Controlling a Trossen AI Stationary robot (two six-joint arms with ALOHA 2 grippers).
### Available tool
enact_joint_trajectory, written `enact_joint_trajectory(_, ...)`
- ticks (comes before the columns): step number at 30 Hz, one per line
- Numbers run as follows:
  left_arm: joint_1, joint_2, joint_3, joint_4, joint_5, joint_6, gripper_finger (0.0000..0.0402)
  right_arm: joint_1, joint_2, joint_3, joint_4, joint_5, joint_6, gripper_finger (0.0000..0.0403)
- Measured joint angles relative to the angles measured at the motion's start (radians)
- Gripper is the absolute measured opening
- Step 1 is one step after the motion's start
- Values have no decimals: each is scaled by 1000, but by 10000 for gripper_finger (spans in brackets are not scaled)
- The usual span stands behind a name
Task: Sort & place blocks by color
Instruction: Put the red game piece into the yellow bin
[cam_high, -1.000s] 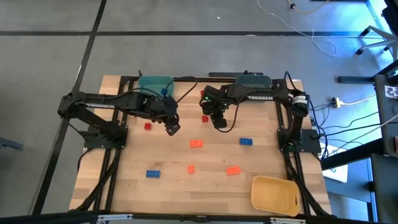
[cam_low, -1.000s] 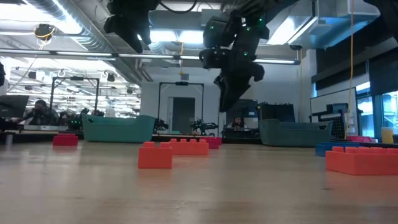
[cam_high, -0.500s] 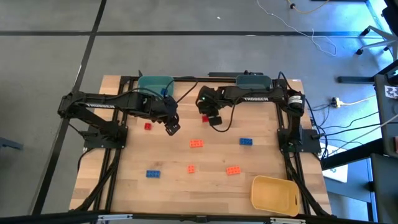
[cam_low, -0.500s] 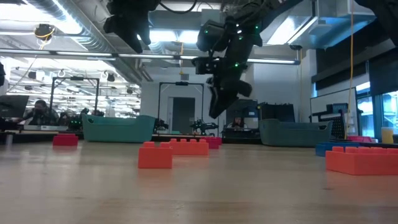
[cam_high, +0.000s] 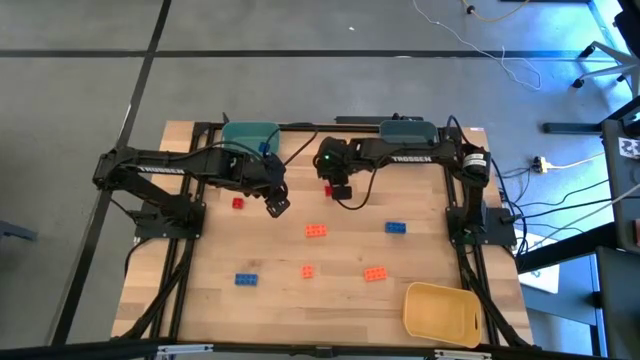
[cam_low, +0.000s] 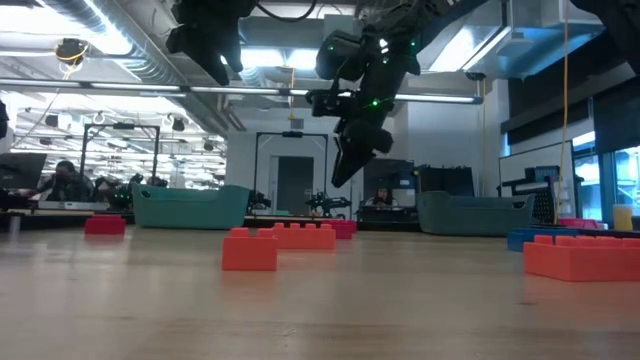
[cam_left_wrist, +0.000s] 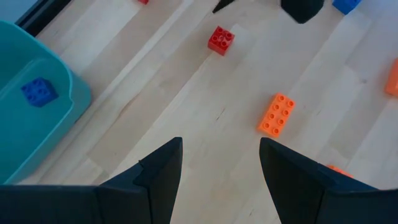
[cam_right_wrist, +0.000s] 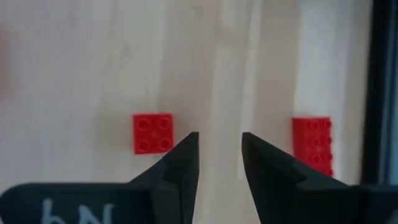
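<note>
My right gripper (cam_high: 337, 191) hangs open above the far middle of the table. In its wrist view a red square block (cam_right_wrist: 153, 133) lies flat on the wood just beside one fingertip, and a red oblong block (cam_right_wrist: 312, 146) lies on the other side, near the table's edge. My left gripper (cam_high: 278, 207) waits open and high, left of centre. It looks down on the same red square block (cam_left_wrist: 221, 39) and an orange oblong block (cam_left_wrist: 276, 114). Another red block (cam_high: 238, 203) lies left of it. Orange blocks (cam_high: 316, 230) and blue blocks (cam_high: 396, 228) lie scattered nearer.
A teal bin (cam_high: 250, 133) holding a blue block (cam_left_wrist: 37, 91) and a grey-blue bin (cam_high: 407, 128) stand at the far edge. A yellow bin (cam_high: 445, 312) sits at the near right corner. Bare wood lies between the scattered blocks.
My right gripper has tipped and swung its fingers toward the table's left, over the red square block. Its fingers stay the same distance apart. No block has moved.
</note>
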Motion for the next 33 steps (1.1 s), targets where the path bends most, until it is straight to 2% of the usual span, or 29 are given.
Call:
enact_joint_trajectory(3,0,0,0,0,0,0,208,0,0,0,-7,-126,-12,123)
enact_joint_trajectory(6,0,0,0,1,0,0,208,1,0,0,-6,-184,-27,123)
enact_joint_trajectory(21,0,0,0,1,0,0,208,-15,4,0,-22,-204,-28,123)
enact_joint_trajectory(33,0,0,0,3,0,0,208,-15,72,0,-31,-202,-29,123)
